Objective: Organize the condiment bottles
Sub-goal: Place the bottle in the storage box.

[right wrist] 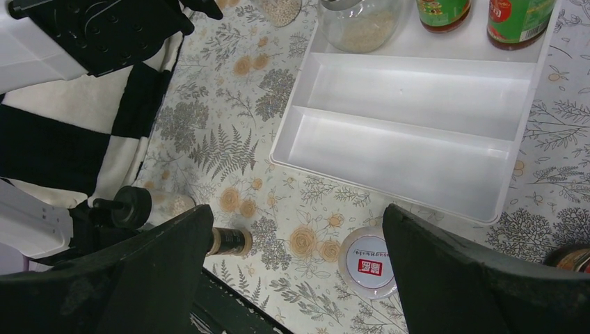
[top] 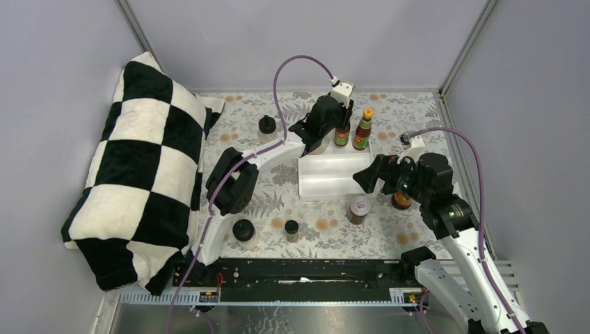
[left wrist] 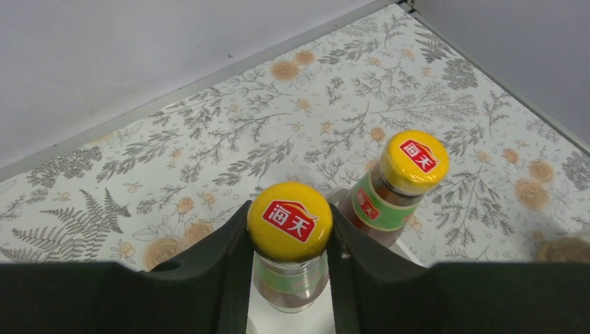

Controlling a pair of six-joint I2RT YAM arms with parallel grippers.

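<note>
While left fingers (left wrist: pixel 229 275) clamp a yellow-capped sauce bottle (left wrist: pixel 289 221) beside its twin (left wrist: pixel 413 161) in the tray (right wrist: pixel 417 94), likely grouping like items, right fingers (right wrist: pixel 160 275) gape empty above a white-lidded jar (right wrist: pixel 367 264).

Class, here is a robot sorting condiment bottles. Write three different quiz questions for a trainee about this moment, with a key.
1. True or false: the right hand holds a jar.
2. Which compartment of the white tray holds the sauce bottles? A near, B middle, C far.
3. Fill in: the one between the left hand's fingers has a ____ cap.

Key: 1 false, it is open and empty. 2 C. 3 yellow.
</note>
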